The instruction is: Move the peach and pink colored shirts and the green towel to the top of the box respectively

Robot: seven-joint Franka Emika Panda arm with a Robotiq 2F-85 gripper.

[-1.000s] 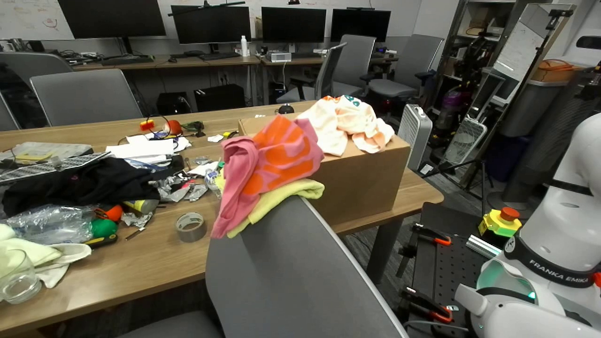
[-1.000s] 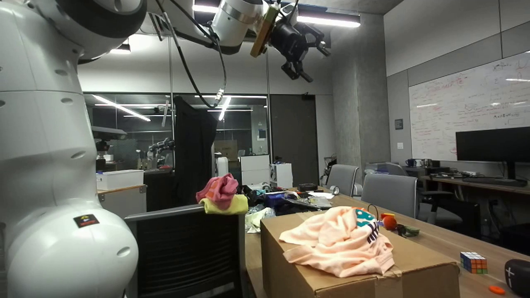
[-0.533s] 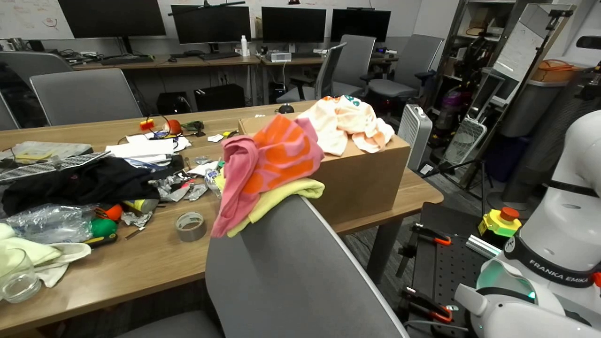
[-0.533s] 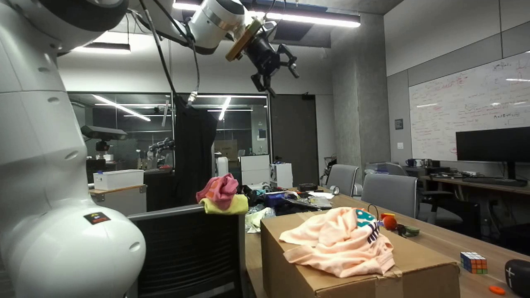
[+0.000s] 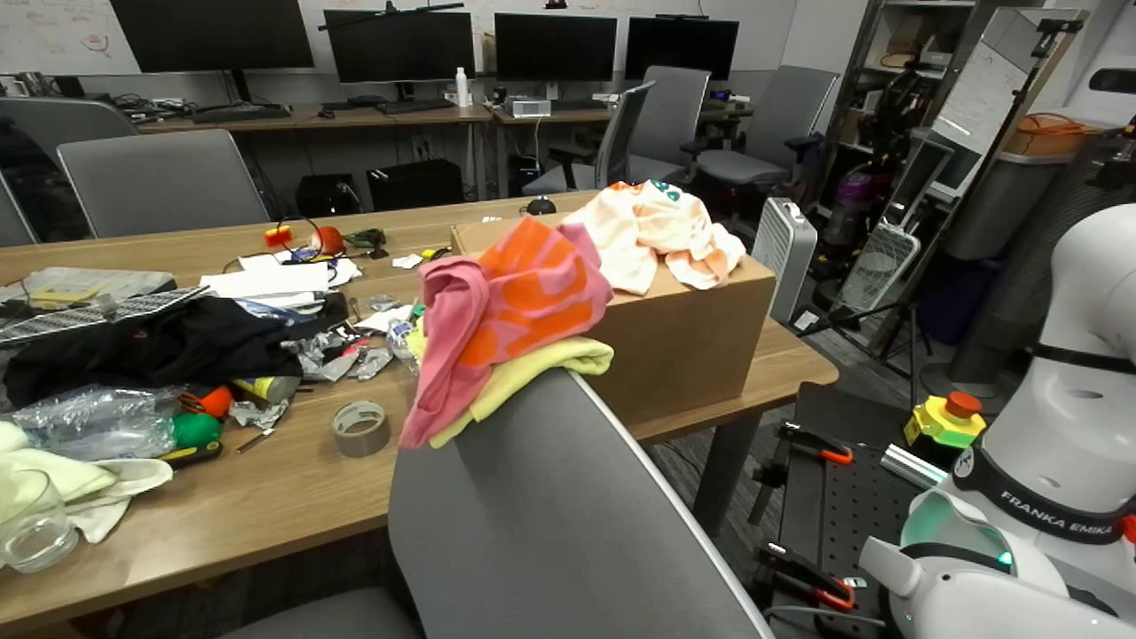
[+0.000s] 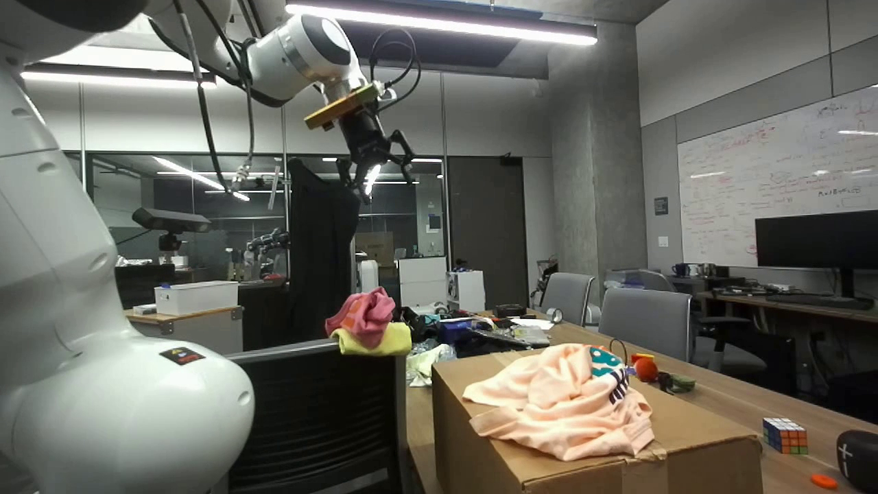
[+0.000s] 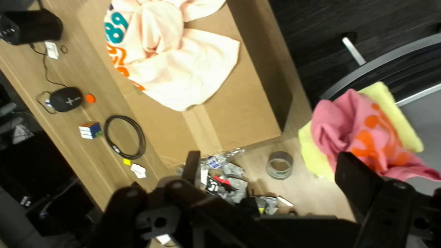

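The peach shirt (image 6: pixel 562 401) lies crumpled on top of the brown cardboard box (image 6: pixel 699 473); the wrist view shows the shirt (image 7: pixel 193 65) with teal and orange lettering. Draped over the chair back (image 5: pixel 550 524) is the pink shirt (image 5: pixel 532 293) with orange patches, resting on the folded green towel (image 5: pixel 546 364). Both cloths appear in both exterior views. My gripper (image 6: pixel 388 190) hangs high above the chair and table, pointing downward, apart from everything. Its jaws stand wide open in the wrist view, nothing between them; the pink shirt (image 7: pixel 341 120) shows beyond the right-hand finger.
Beside the box, the table (image 5: pixel 293 497) carries a tape roll (image 5: pixel 361 429), a black garment (image 5: pixel 160 355), plastic wrap and papers. A Rubik's cube (image 6: pixel 785 436) and a black speaker (image 6: pixel 857 460) stand beyond the box. The chair back rises close to the table's edge.
My gripper has come down and swung toward the chair side, away from above the box, tilting to point more steeply downward. It has stayed open. The shirts, towel and box have not moved.
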